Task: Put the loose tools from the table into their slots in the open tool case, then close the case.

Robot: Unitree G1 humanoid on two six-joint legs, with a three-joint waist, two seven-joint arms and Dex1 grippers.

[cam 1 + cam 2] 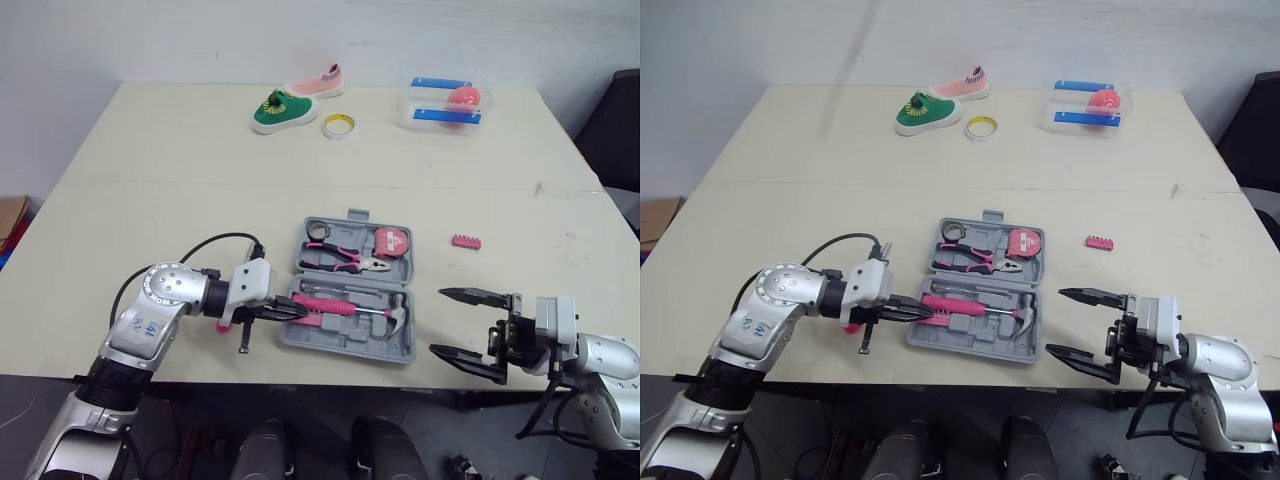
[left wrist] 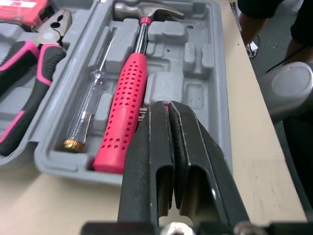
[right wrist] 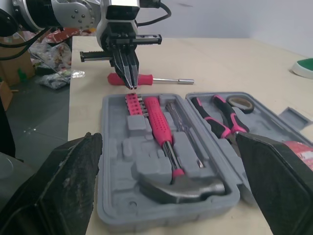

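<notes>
At the tool case left edge: left end effector, fingers together
Right of tool case: right end effector, fingers wide apart
Bench, beside left end effector: screwdriver

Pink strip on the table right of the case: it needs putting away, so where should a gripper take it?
Pinch the pink strip at mid-length, across its narrow width, coming straight down. It lies flat on the table with its long sides free. The open right gripper is nearest.

Grey case on cream worktop. Pink hammer handle, dotted with holes; pink-and-black pliers; pink bit strip; red screwdriver. Farther back: green shoe, pink shoe, yellow tape, blue-banded box.
</notes>
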